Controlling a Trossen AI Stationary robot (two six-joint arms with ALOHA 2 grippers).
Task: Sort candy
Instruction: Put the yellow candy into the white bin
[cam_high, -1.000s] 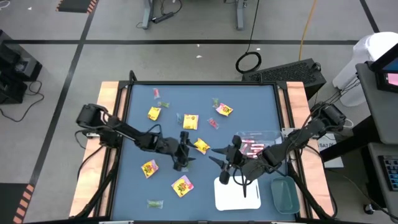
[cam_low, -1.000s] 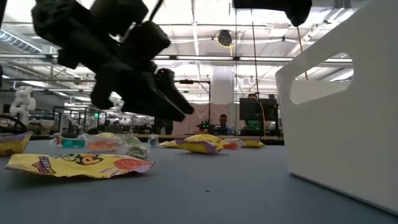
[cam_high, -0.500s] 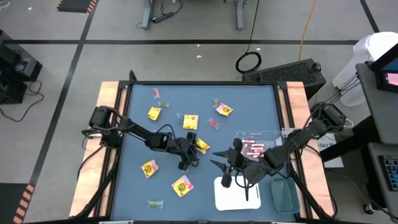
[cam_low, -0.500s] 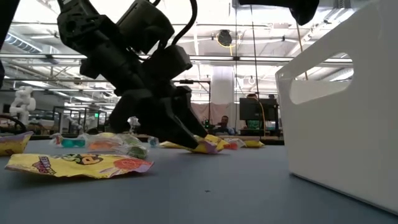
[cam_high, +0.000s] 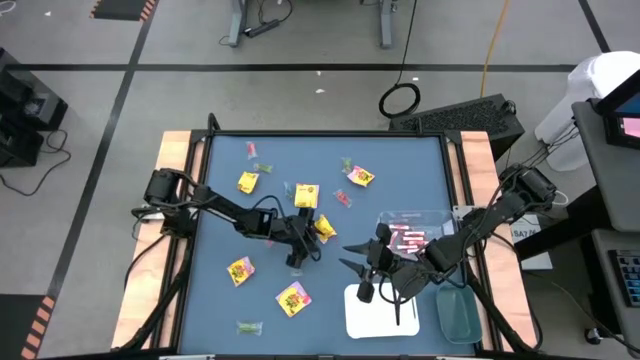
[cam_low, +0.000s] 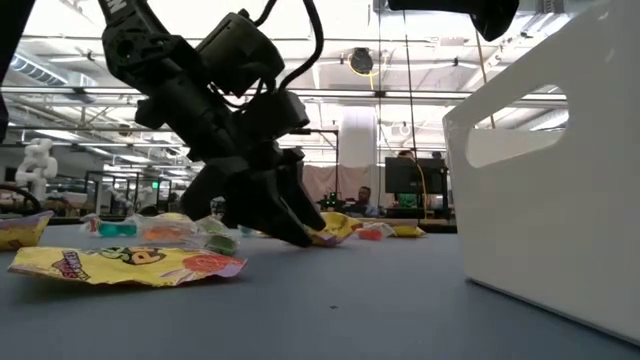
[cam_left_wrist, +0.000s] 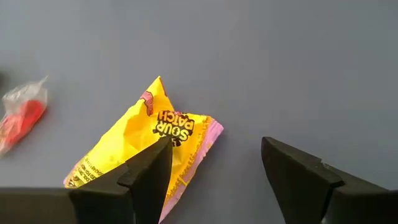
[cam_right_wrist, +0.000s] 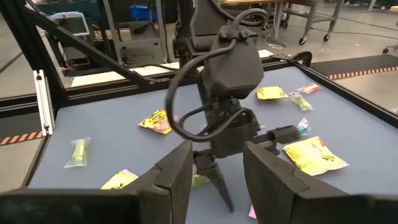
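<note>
Packet (cam_left_wrist: 146, 152) lies off-centre toward one finger of left pincer (cam_left_wrist: 214, 165), long axis oblique to gap; fingers spread, empty.

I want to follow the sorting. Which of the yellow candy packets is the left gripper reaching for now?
The yellow packet near the table's middle. The left gripper, fingers open, points down right at it; the other yellow packets lie apart from both grippers.

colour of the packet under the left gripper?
Yellow packet with a pink edge and pink marks, lying on the table under the open left gripper. Left wrist view shows it best.
</note>
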